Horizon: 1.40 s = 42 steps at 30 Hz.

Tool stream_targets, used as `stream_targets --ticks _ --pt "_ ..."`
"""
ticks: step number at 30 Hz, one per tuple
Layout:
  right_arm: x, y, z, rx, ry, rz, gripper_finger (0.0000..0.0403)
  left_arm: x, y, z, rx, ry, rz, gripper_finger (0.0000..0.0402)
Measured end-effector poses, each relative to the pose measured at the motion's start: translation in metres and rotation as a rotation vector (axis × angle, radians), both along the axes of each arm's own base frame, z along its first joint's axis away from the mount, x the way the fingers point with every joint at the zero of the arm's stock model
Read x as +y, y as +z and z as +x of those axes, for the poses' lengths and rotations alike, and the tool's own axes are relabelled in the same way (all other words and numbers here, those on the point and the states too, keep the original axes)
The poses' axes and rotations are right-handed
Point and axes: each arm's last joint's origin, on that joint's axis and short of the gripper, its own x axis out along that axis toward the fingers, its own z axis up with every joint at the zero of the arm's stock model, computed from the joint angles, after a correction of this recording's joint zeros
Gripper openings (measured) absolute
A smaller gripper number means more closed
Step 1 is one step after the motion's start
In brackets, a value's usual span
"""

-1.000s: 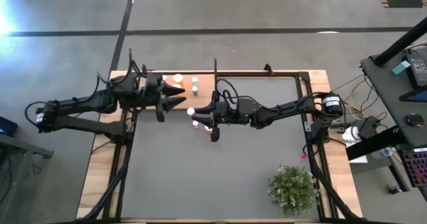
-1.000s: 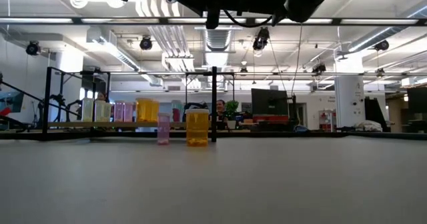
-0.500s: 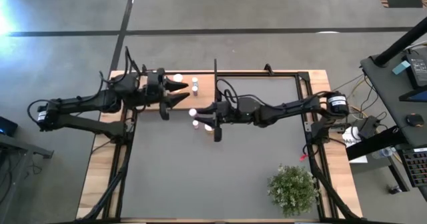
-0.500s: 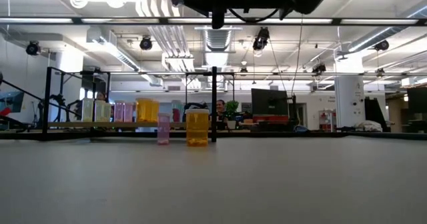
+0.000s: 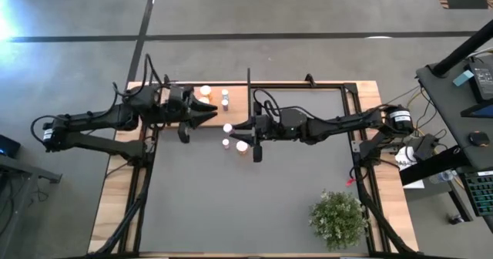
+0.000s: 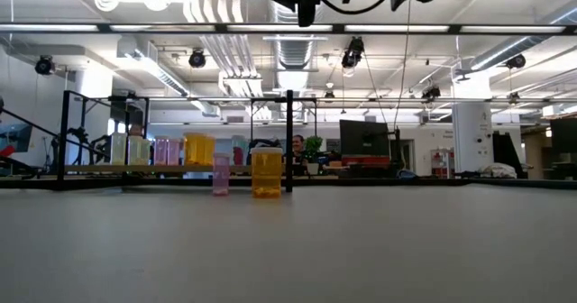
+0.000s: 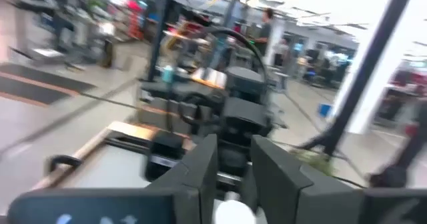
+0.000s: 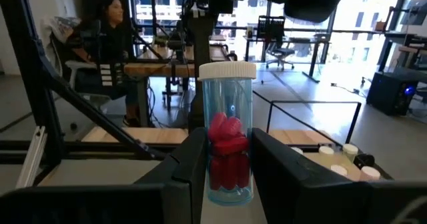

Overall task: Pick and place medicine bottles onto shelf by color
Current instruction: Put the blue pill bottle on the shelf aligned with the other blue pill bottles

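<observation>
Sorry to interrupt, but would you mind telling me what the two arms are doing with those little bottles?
They are sorting medicine bottles onto the light-wood shelf at the table's far edge. The right hand is shut on a clear bottle of red pills, held upright above the table just short of the shelf. The left hand is partly open and empty, poised by the shelf's near edge. A pink bottle and an orange bottle stand on the dark table; others stand on the shelf.

The right gripper (image 8: 225, 174) holds one bottle (image 8: 227, 159) upright between its fingers. Beyond its jaws stand the shelf (image 5: 218, 99) and the left gripper (image 5: 213, 110), whose jaws are partly open. Two bottles (image 5: 233, 144) stand on the table (image 5: 254, 205) just under the right jaws.
</observation>
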Motion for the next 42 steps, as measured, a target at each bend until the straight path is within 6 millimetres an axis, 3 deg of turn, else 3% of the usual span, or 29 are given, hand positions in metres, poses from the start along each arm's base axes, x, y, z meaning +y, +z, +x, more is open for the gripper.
stream_targets --ticks 9,15,20,30,37,42 --pt "0.0 0.0 -0.001 0.0 0.002 0.026 0.0096 -0.001 -0.008 0.012 0.043 -0.083 -0.02 0.0169" --pt "0.0 0.009 -0.009 0.022 0.002 0.05 0.0096 0.0 -0.017 0.017 0.128 -0.081 0.005 0.0246" --pt "0.0 0.02 -0.013 0.123 -0.005 0.122 0.0096 0.001 -0.027 0.026 0.18 -0.06 0.048 0.0283" --pt "0.0 0.04 -0.01 0.313 -0.038 0.065 0.0095 0.005 -0.044 0.049 0.271 -0.023 0.133 0.029" --pt "0.0 0.045 -0.01 0.317 -0.053 0.04 0.0096 0.005 -0.042 0.049 0.264 -0.021 0.134 0.0288" --pt "0.0 0.043 -0.01 0.33 -0.052 0.029 0.0096 0.005 -0.04 0.046 0.253 -0.02 0.135 0.0259"
